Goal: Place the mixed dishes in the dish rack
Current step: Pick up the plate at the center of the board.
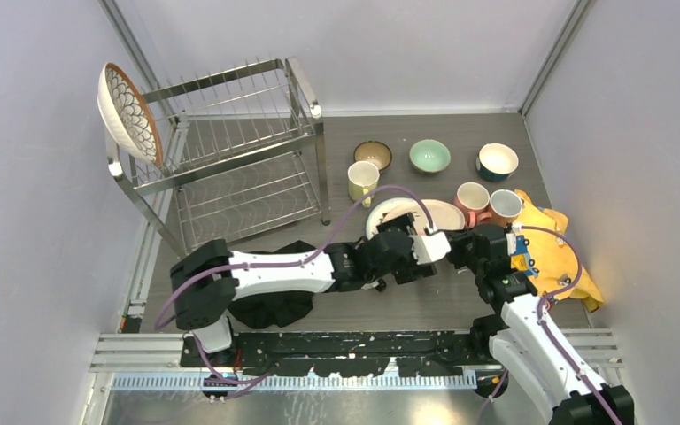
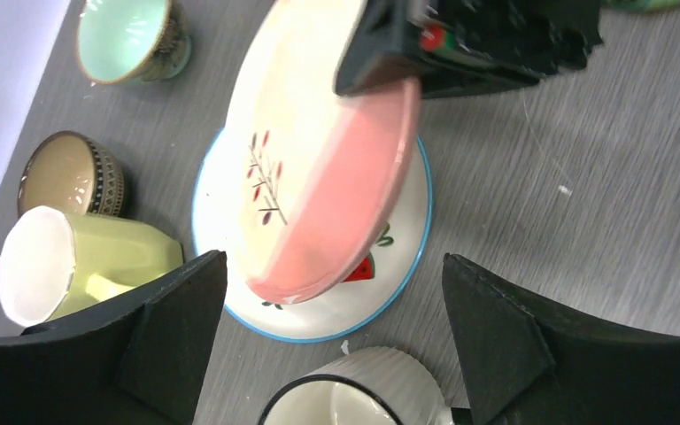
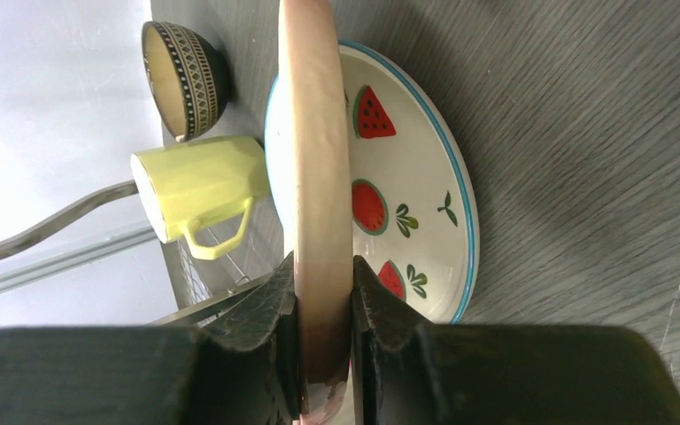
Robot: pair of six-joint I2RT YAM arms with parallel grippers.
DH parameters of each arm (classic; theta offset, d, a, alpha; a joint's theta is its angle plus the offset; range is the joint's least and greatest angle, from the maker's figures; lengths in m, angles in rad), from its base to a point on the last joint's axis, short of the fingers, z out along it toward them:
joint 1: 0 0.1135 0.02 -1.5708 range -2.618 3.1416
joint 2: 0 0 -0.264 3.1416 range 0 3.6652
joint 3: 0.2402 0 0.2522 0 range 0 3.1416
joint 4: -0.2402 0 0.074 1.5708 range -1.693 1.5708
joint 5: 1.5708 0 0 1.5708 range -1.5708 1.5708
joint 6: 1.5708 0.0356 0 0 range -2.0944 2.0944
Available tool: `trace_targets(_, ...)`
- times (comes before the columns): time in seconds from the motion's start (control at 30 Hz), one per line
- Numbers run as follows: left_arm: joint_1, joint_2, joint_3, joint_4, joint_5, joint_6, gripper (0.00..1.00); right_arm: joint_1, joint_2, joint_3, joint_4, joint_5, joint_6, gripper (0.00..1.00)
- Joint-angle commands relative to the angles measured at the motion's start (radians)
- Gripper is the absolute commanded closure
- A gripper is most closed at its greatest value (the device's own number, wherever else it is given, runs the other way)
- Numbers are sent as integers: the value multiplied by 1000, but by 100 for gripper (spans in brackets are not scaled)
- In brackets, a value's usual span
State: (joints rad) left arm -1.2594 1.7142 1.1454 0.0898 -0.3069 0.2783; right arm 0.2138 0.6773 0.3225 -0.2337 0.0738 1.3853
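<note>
So: right tool [image 3: 323,266] is pinching the pink plate [image 3: 317,133] by its rim, one finger on each face. The plate stands edge-on straight ahead of that tool, lifted at a tilt off the watermelon plate [image 3: 412,186], which lies flat on the table [image 2: 584,195] just beyond. The rim grip makes sense: a flat plate offers no other bite, and edge-on is how it has to slot between prongs. Left tool [image 2: 334,261] is spread wide, its fingers either side of the pink plate's low edge and touching neither plate as far as I can tell. My guess is it's placed for a handover or to steady the plate. It's crowded around that tool: the yellow mug [image 2: 80,266] is just off its left finger, and the brown bowl [image 2: 71,173] and mint-green bowl [image 2: 124,35] sit further ahead on that side. The white mug [image 2: 354,398] is directly below, between the fingers. The dish rack [image 1: 230,133] is well apart, left and forward of both tools, with one scale-patterned plate [image 1: 128,111] leaning at its far-left end on the upper tier. Judgement: early in the load, with one dish racked and the rest on the table. The right arm is the one farther from the rack, so a pass to the left arm is the likely reason both tools meet here. Risks: the thin rim pinch may let the plate pivot, and both mugs sit close to the left fingers if they close.
</note>
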Motion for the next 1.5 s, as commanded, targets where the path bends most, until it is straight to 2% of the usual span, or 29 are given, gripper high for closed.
trace_targets(0.0, 30, -87, 121, -165, 32, -133, 8, -1, -71, 97, 109, 23, -9, 98)
trace_targets(0.2, 123, -48, 392, -536, 157, -348, 8, -2, -89, 119, 106, -26, -52, 99)
trace_targets(0.3, 158, -44, 482, -633, 197, -415, 8, -1, -119, 127, 115, -21, -71, 99)
trace_targets(0.43, 226, -23, 603, -769, 280, -538, 13, -1, -141, 155, 126, -37, -90, 99)
trace_targets(0.63, 325, -7, 718, -891, 414, -675, 17, -2, -188, 190, 183, -135, -118, 99)
trace_targets(0.8, 424, -27, 737, -900, 544, -789, 20, -1, -255, 229, 200, -181, -128, 99)
trace_targets(1.1, 518, -118, 726, -932, 526, -753, 9, -2, -346, 286, 201, -230, -102, 99)
trace_targets(1.3, 532, -159, 662, -850, 634, -818, 7, -1, -416, 248, 300, -225, -19, 99)
trace_targets(1.47, 532, -199, 568, -746, 710, -909, 8, -1, -438, 256, 289, -238, -1, 99)
